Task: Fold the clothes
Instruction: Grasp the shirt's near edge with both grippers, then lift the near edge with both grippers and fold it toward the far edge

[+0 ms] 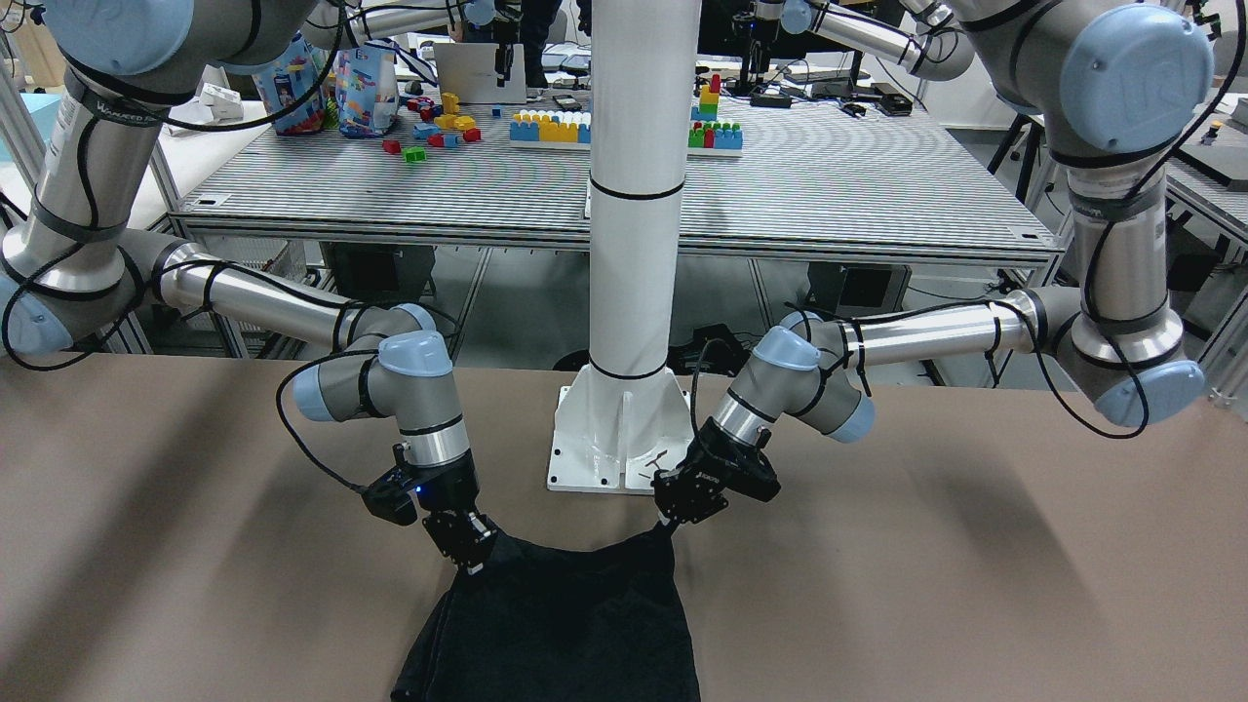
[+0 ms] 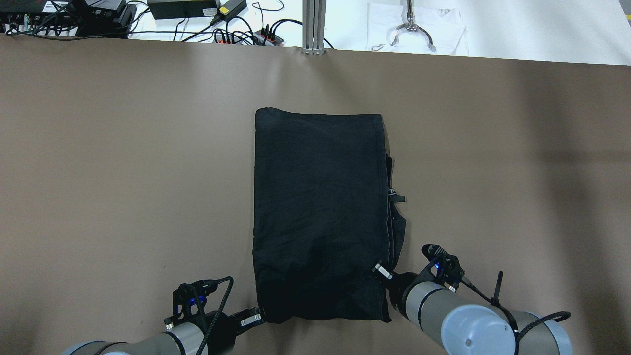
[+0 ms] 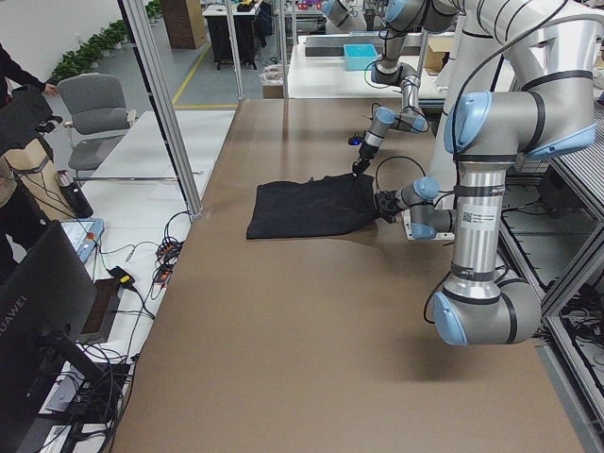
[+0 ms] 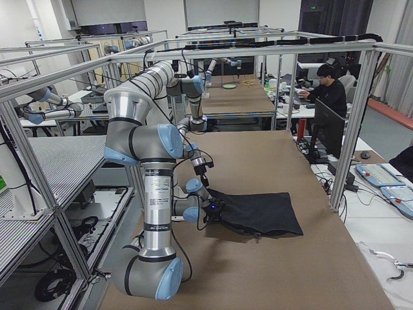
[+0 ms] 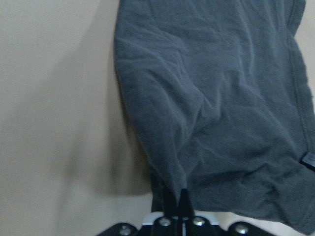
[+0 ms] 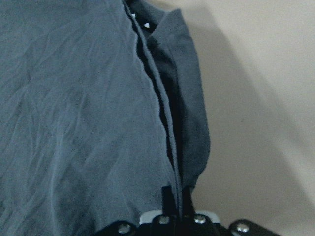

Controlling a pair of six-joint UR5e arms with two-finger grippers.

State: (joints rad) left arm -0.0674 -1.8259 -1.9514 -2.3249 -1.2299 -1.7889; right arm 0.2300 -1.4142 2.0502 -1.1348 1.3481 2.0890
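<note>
The clothes are one black garment (image 2: 318, 212) lying as a tall rectangle in the middle of the brown table (image 2: 123, 172), with extra layers showing along its right edge. My left gripper (image 2: 259, 315) is shut on the near left corner. My right gripper (image 2: 382, 271) is shut on the right edge, a little way up from the near right corner. In the front-facing view the left gripper (image 1: 673, 522) and right gripper (image 1: 473, 556) hold one corner and a side edge of the garment (image 1: 575, 624) slightly off the table. Each wrist view shows fabric pinched between closed fingertips (image 5: 183, 199) (image 6: 166, 196).
The white pillar's base plate (image 1: 616, 439) stands just behind the grippers on the robot's side. Cables and power bricks (image 2: 222, 24) and a metal tool (image 2: 411, 29) lie beyond the far table edge. A person (image 4: 330, 97) sits at a desk off to the side.
</note>
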